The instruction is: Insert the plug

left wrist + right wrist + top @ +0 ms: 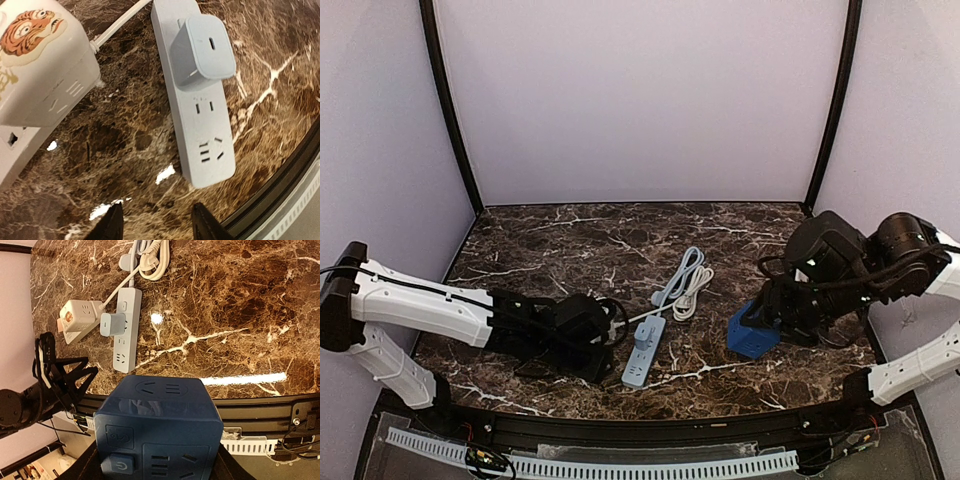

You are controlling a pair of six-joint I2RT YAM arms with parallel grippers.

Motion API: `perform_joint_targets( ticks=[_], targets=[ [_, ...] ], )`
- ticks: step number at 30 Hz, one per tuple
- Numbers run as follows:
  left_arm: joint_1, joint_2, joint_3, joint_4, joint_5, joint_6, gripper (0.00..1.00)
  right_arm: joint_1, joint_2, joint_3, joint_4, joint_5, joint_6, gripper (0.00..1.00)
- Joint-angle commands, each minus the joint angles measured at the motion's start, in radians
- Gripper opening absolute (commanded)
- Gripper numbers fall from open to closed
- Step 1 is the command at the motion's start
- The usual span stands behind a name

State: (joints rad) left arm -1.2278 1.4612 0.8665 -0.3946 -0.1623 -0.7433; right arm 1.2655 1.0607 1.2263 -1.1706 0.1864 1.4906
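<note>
Charger plug (646, 337) sits on the power strip (638, 368); left gripper (600, 348) empty, right gripper (760, 325) holding a blue socket cube (750, 338).
Top view: the power strip lies near the counter's (570, 250) front edge with the charger plug on its far half and coiled cords (685, 285) just beyond. The left gripper lies low just left of the strip, and the right gripper, well to the right, clamps the blue socket cube. Left wrist view: its 2 fingers (111, 224) stand partly apart with only bare counter between them. The strip (207, 135) is just ahead and a white socket cube (45, 75) with a tiger sticker (30, 30) lies to the left. Right wrist view: 2 fingers (87, 465) press either side of the blue socket cube (157, 425); the strip (125, 352) lies beyond.
</note>
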Motion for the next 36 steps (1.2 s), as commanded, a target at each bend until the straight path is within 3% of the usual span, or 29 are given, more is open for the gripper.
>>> perform_joint_targets(
  ticks=[1,5,11,15,22,29,36],
  targets=[
    [-0.004,0.075,0.060,0.023,-0.030,-0.097,0.41,0.006,-0.070,-0.036,0.042,-0.010,-0.058,0.00],
    [-0.004,0.132,0.107,-0.003,-0.074,-0.138,0.35,0.006,-0.105,-0.044,0.037,-0.025,-0.096,0.00],
    [-0.019,0.248,0.215,0.003,-0.027,-0.162,0.33,0.006,-0.176,-0.065,0.035,-0.014,-0.105,0.00],
    [-0.024,0.296,0.223,0.049,0.015,-0.287,0.33,0.007,-0.203,-0.059,0.023,-0.013,-0.121,0.00],
    [-0.040,0.293,0.242,-0.012,-0.069,-0.374,0.50,0.006,-0.249,-0.070,-0.001,-0.014,-0.135,0.00],
    [-0.048,0.298,0.277,-0.111,-0.070,-0.374,0.51,0.006,-0.299,-0.097,-0.001,-0.015,-0.135,0.00],
    [-0.071,0.368,0.319,-0.108,-0.002,-0.413,0.52,0.007,-0.323,-0.100,-0.016,-0.003,-0.138,0.00]
  ],
)
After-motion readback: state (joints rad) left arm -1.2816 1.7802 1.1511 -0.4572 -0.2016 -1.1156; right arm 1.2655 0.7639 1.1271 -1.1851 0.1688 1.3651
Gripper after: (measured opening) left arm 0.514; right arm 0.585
